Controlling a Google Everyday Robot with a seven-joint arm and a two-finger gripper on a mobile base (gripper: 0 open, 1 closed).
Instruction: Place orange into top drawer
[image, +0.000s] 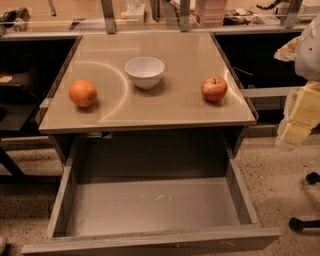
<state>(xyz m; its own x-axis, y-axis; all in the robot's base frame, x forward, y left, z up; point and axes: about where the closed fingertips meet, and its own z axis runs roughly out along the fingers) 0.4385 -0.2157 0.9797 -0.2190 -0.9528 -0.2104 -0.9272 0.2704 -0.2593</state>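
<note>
The orange (83, 93) sits on the left side of the beige countertop (165, 107). The top drawer (150, 206) is pulled out below the counter's front edge, and its scuffed grey bottom holds nothing. My gripper (295, 131) hangs at the right edge of the view, beside the counter's right front corner and above the floor, far from the orange. It holds nothing that I can see.
A white bowl (144, 71) stands at the middle back of the counter. A red-and-yellow apple (214, 89) sits on the right side. Dark chair castors (305, 220) are on the speckled floor at the right. Cluttered desks lie behind the counter.
</note>
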